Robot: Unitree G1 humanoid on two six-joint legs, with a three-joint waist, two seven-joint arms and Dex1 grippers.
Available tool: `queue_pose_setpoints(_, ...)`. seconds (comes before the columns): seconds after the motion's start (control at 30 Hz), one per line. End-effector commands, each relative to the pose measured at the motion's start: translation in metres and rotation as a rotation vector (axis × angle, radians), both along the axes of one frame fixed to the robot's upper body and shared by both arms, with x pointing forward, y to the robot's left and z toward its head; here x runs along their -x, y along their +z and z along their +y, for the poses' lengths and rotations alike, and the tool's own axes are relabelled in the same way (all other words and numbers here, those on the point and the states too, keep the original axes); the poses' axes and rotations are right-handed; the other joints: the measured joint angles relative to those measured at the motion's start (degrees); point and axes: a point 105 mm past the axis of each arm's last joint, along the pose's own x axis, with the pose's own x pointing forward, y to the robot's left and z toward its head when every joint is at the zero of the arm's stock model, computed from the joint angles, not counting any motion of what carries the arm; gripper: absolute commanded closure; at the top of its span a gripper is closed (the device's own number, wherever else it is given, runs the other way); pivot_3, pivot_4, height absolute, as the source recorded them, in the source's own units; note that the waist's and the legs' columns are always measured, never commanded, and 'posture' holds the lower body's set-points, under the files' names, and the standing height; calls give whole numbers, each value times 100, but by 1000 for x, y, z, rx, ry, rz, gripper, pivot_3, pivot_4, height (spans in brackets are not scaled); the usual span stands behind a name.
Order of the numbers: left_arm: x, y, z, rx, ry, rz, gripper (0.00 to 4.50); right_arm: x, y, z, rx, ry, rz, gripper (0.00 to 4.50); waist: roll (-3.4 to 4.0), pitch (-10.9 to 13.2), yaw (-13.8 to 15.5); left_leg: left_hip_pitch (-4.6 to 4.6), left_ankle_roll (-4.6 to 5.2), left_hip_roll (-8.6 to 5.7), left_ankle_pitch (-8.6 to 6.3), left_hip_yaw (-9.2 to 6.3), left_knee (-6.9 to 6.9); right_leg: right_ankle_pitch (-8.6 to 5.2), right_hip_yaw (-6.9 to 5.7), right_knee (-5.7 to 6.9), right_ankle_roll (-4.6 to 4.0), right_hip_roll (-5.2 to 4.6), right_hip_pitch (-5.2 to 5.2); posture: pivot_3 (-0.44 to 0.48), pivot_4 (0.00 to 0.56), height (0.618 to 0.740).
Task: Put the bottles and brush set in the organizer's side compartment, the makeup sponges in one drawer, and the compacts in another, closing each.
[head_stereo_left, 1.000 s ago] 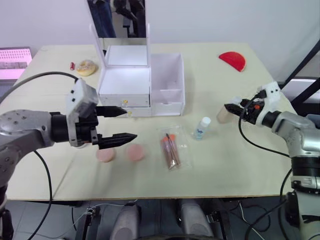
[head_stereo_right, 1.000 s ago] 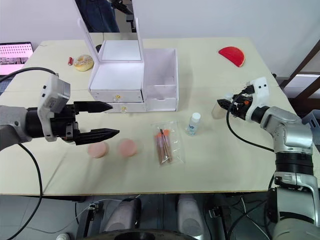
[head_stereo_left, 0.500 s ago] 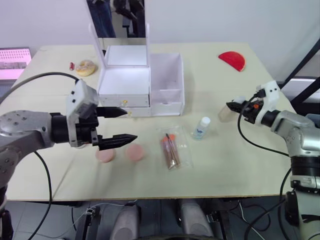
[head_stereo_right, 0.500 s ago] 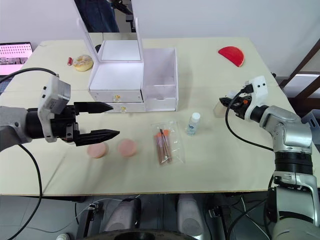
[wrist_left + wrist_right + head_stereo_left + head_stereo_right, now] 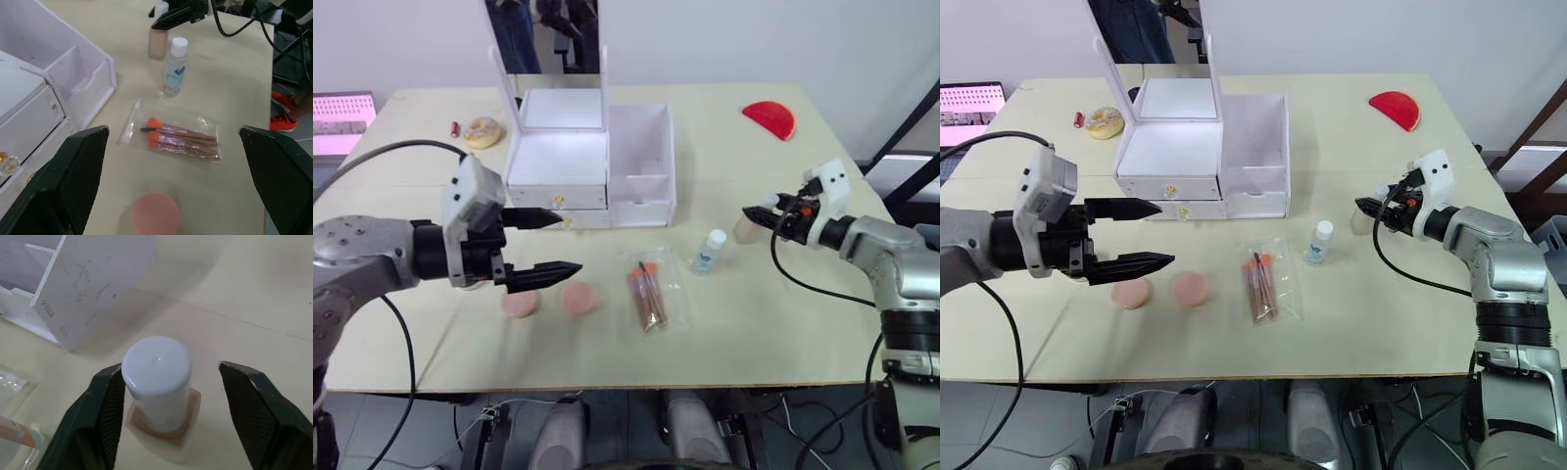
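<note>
Right fingers (image 5: 168, 431) spread, straddling beige bottle (image 5: 159, 382)

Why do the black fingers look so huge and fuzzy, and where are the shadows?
In the left wrist view the fingers sit right against the lens, so they loom large and soft. In the right wrist view the beige bottle lays a faint shadow on the table. In the left eye view the organizer shades the table beside it.

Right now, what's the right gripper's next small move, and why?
Probably close the right gripper on the beige bottle. Its open fingers already straddle the white cap, one finger nearly touching, and the bottle stands upright on the table, not yet held.
</note>
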Motion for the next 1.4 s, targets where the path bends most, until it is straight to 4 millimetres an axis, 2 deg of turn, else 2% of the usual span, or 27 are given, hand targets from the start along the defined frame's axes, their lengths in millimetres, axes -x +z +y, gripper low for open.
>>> queue_pose_setpoints(0.03, 1, 7, 1, -10, 4, -48, 0, 7, 28, -4, 7, 2, -72, 1324, 0, 0, 1, 0, 0, 0, 0, 0, 0, 0, 0, 0, 0, 0, 0, 0, 150, 739)
queue_pose_setpoints(0.33, -1, 5, 1, -16, 3, -46, 0, 15, 35, 2, -3, 17, -72, 1324, -1, 0, 3, 1, 0, 0, 0, 0, 0, 0, 0, 1, 0, 0, 0, 0, 150, 739)
queue_pose_setpoints(0.37, -1, 5, 1, -16, 3, -46, 0, 14, 35, 3, -4, 17, -70, 1873, -1, 0, 3, 1, 0, 0, 0, 0, 0, 0, 0, 1, 0, 0, 0, 0, 150, 739)
queue_pose_setpoints(0.4, -1, 5, 1, -16, 2, -46, 0, 14, 34, 3, -4, 16, -69, 2146, -1, 0, 3, 0, 0, 0, 0, 0, 1, 0, 0, 0, -1, 0, 0, 0, 150, 739)
queue_pose_setpoints(0.5, -1, 5, 1, -16, 4, -46, 0, 13, 34, 4, -8, 13, -69, 3622, -1, 0, 3, -1, 0, 0, 0, 0, 1, 0, 0, -1, 0, 0, 0, 0, 150, 739)
queue_pose_setpoints(0.53, -2, 5, 1, -16, 5, -46, 0, 13, 34, 4, -10, 12, -70, 3772, -1, 0, 2, 0, 0, 0, 0, 0, 0, 0, 0, -1, 0, 0, 0, 0, 150, 739)
queue_pose_setpoints(0.67, -2, 5, 2, -17, 8, -45, 0, 15, 35, 5, -14, 20, -72, 3772, -1, 0, 2, 0, 0, 0, 0, 0, -1, 0, 0, -1, 0, 0, 0, 0, 150, 739)
queue_pose_setpoints(0.8, -3, 4, 5, -23, 22, -45, 0, 13, 47, 14, -10, 61, -103, 3772, 0, 0, -3, 0, 0, 0, 0, 0, 0, 0, 0, -1, -1, 0, 0, 0, 150, 739)
queue_pose_setpoints(0.9, -9, 5, 14, -25, 66, -55, 0, 8, 76, 35, -17, 143, -170, 3772, 14, 8, -33, 0, 0, 0, 0, 1, 1, 0, 0, 0, -1, 0, -2, 0, 150, 739)
queue_pose_setpoints(1.07, -17, 6, 24, -26, 121, -69, 0, 4, 119, 81, -33, 310, -243, 3772, 16, 10, -32, 3, 1, 1, 0, -2, -7, 3, 0, 7, -5, 4, -10, 0, 150, 739)
queue_pose_setpoints(1.23, -17, 5, 26, -23, 134, -67, 0, 2, 149, 120, -76, 451, -251, 3772, 15, 9, 3, -13, 0, 0, 0, -3, -7, 0, 0, -6, 1, 3, -12, 0, 150, 739)
queue_pose_setpoints(1.3, -17, 4, 28, -22, 146, -66, 0, -1, 156, 135, -93, 496, -255, 3772, 15, 9, -3, -23, 0, 0, 0, -3, -6, 1, 1, -7, 1, 3, -21, 0, 150, 739)
queue_pose_setpoints(1.4, -17, 4, 31, -20, 170, -67, 0, -8, 148, 155, -59, 553, -235, 3772, 14, 9, -3, -29, 1, 1, 0, -4, -11, 4, 0, -1, 9, 3, -36, 0, 150, 739)
